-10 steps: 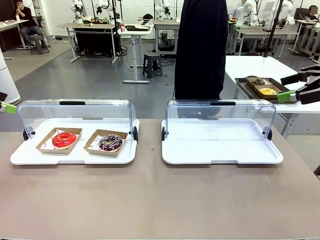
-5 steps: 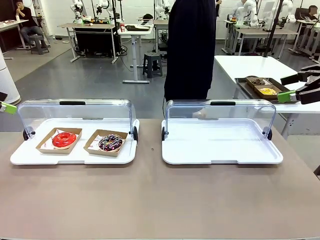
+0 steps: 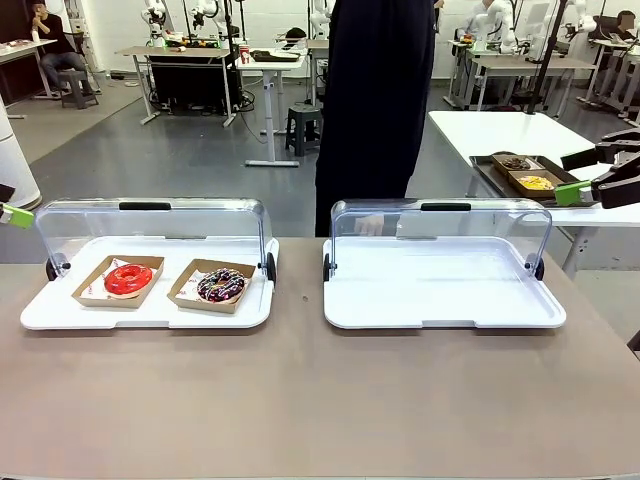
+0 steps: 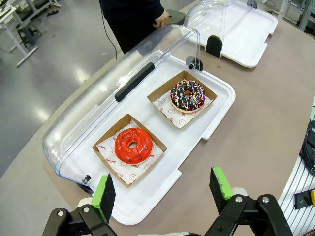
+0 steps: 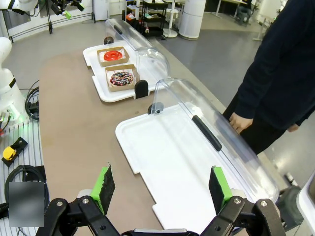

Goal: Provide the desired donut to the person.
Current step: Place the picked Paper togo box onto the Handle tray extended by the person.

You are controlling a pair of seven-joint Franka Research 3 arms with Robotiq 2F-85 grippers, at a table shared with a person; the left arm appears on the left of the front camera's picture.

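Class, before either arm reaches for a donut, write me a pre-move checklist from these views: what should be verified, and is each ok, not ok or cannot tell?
1. Left gripper open and holding nothing: ok.
2. Right gripper open and holding nothing: ok.
3. Lid of the left tray raised, red donut and sprinkled donut reachable: ok.
4. Each donut sitting in its own cardboard box: ok.
5. Person standing at the far side: ok.
6. Which donut the person wants: cannot tell, no pointing hand seen.

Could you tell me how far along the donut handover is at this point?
Done: both tray lids stand open. In hand: nothing; the left gripper and right gripper are open and empty. Left: the red donut and sprinkled donut sit in their boxes; the person stands across the table, and no choice is visible.
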